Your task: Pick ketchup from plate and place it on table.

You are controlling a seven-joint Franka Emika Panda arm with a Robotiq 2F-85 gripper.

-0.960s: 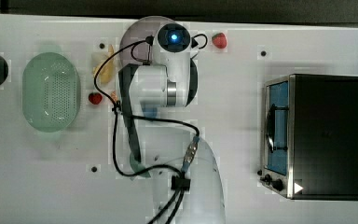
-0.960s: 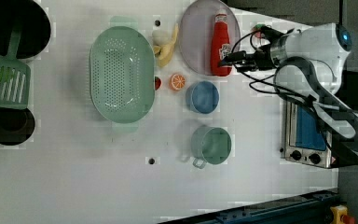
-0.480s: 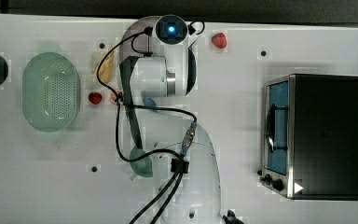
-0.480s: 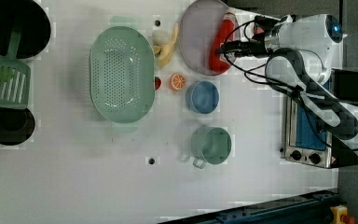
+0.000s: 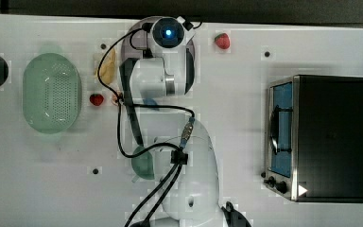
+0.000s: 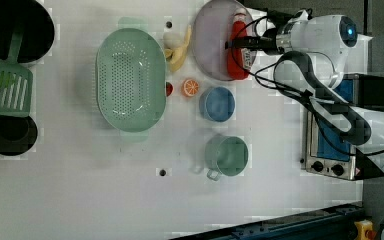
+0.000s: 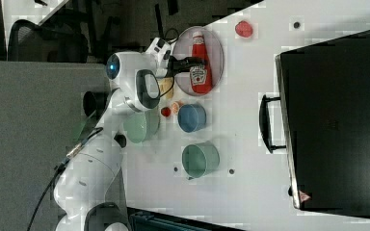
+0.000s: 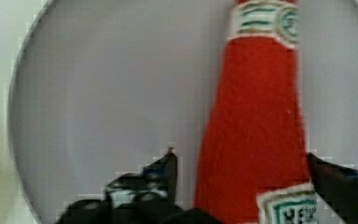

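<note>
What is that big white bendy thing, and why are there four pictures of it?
That white thing is a robot arm. At its end sits a pincer with two black fingers for grabbing things. Three cameras look at the white table from different sides, and the fourth rides on the arm's wrist, so it sees very close up.

On the table lie a green strainer bowl, a banana, an orange half, a blue dish, a green cup and a small oven. A red ketchup bottle lies on a big pale plate.

In the close-up, one finger stands on each side of the ketchup, with a gap showing beside it. So the bottle lies on the plate and isn't squeezed yet.
</note>
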